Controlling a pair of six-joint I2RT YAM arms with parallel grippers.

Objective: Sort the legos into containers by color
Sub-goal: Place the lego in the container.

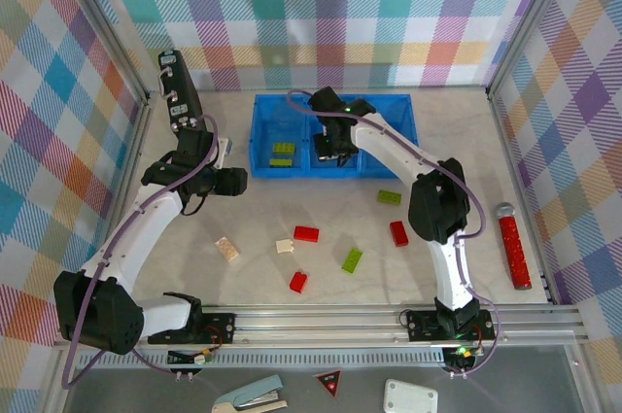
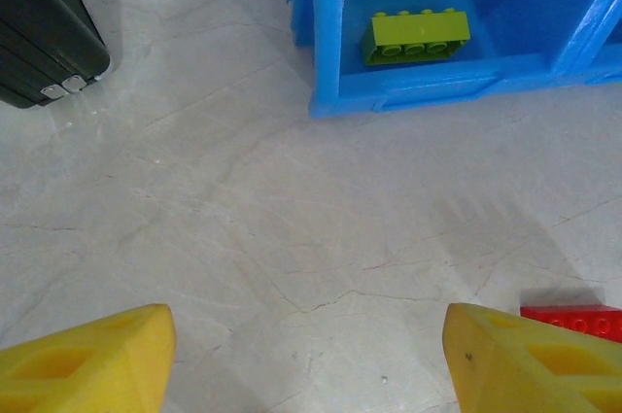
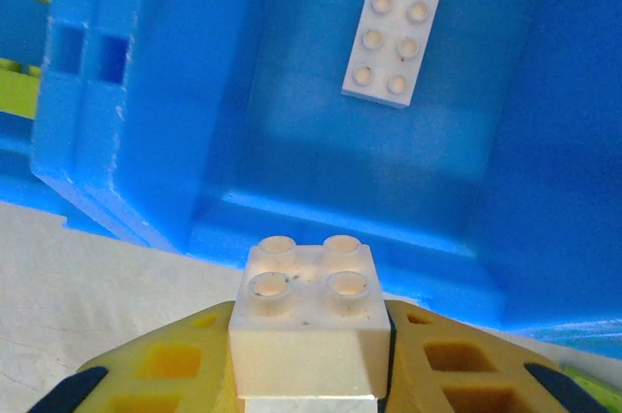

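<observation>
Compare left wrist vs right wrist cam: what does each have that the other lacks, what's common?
Left wrist: open left gripper, black upright device, red plastic brick on the table. Right wrist: right gripper shut on a cream square plastic brick; a flat cream studded plate lying in a compartment. Both: the bright blue plastic tray and lime green plastic bricks inside it.
</observation>
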